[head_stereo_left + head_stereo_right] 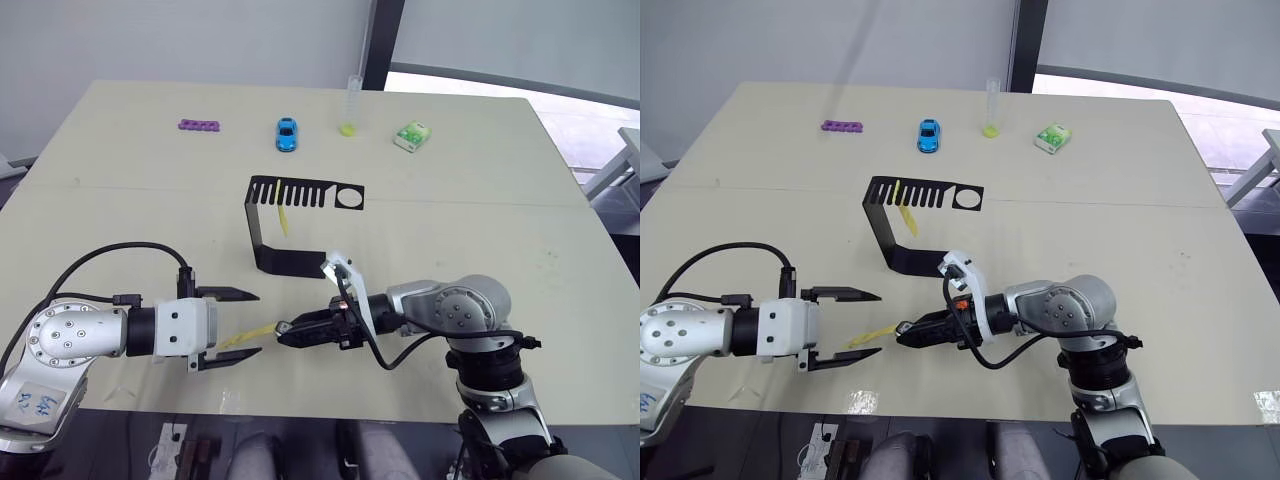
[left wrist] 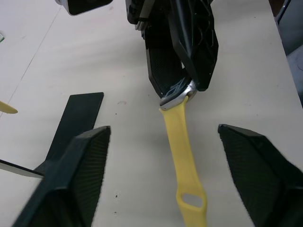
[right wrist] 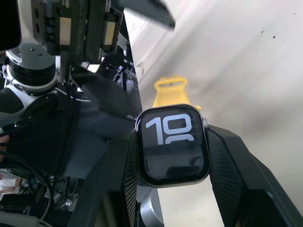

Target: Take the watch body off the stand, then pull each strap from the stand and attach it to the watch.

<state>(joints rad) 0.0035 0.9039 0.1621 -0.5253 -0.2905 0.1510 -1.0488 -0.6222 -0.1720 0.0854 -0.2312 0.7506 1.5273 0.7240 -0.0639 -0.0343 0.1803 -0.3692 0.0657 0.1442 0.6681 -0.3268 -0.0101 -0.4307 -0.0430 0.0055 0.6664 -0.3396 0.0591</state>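
My right gripper (image 1: 290,332) is shut on the watch body (image 3: 173,144), a dark case whose screen shows white digits, held low over the table's front. One yellow strap (image 2: 182,156) is joined to the case and stretches toward my left gripper (image 1: 259,324). That gripper is open, with a finger on either side of the strap's free end and not touching it. The black stand (image 1: 262,225) sits behind both grippers. A second yellow strap (image 1: 283,218) hangs from its slotted top.
Along the table's far side lie a purple piece (image 1: 199,125), a blue toy car (image 1: 287,133), a clear tube (image 1: 350,105) with a yellow bottom and a green-white packet (image 1: 412,136). The table's front edge (image 1: 330,415) runs just below the grippers.
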